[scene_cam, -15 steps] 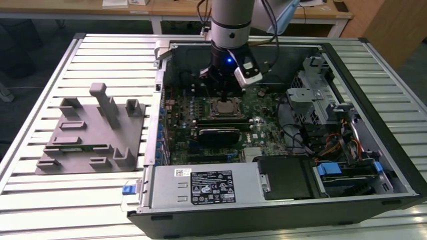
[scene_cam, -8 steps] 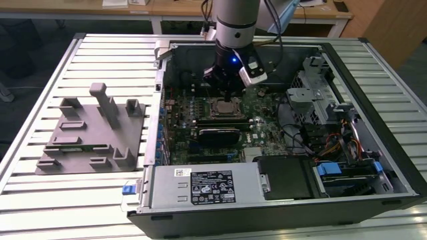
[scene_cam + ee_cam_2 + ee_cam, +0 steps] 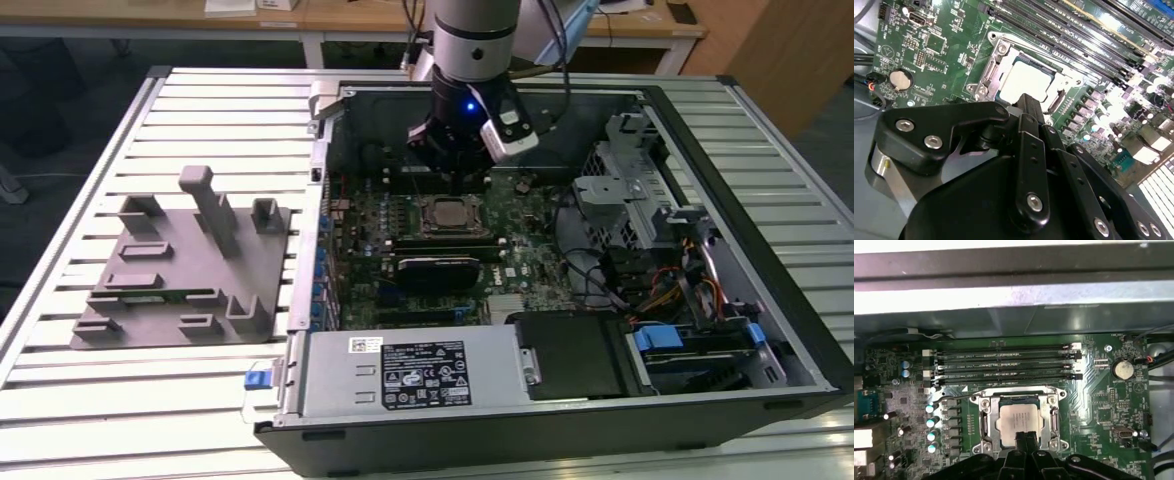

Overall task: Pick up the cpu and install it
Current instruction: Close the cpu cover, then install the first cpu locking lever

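Observation:
The cpu (image 3: 451, 212) lies flat in the socket on the green motherboard inside the open computer case, its silver top facing up. In both wrist views the cpu (image 3: 1026, 80) (image 3: 1021, 419) sits within the metal socket frame (image 3: 985, 416). My gripper (image 3: 458, 186) hangs just above it, inside the case. Its two black fingers are pressed together, and their tips (image 3: 1027, 100) (image 3: 1024, 437) sit over one edge of the chip. Nothing is between the fingers. Whether the tips touch the chip I cannot tell.
Several dark memory slots (image 3: 1004, 365) run beside the socket. The case wall (image 3: 320, 200) rises on the exterior view's left, with a grey fixture plate (image 3: 187, 270) on the slatted table beyond it. Drive cages and cables (image 3: 667, 270) crowd the right, and a power supply (image 3: 414, 370) lies in front.

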### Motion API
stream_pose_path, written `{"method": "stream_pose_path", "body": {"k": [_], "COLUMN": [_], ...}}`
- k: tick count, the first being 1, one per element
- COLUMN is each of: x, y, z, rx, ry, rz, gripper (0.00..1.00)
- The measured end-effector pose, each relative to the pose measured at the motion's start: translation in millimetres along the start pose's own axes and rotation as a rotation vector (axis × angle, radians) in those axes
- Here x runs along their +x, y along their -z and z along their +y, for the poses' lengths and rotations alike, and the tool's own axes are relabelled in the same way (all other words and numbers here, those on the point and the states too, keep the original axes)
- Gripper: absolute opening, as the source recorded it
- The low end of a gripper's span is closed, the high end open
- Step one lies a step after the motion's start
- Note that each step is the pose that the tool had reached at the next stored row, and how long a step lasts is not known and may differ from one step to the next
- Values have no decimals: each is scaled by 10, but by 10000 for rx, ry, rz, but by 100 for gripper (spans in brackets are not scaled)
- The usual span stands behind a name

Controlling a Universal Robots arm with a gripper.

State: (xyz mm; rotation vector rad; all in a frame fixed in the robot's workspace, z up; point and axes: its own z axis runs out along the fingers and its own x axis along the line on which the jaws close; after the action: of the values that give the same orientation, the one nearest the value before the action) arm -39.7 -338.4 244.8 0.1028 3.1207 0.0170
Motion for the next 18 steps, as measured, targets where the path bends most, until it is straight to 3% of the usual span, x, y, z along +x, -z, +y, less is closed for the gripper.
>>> {"method": "stream_pose_path", "body": {"k": [18], "x": [13], "y": [12], "z": [-1], "rx": [1], "ry": [1], "rz": [0], "gripper": [11]}}
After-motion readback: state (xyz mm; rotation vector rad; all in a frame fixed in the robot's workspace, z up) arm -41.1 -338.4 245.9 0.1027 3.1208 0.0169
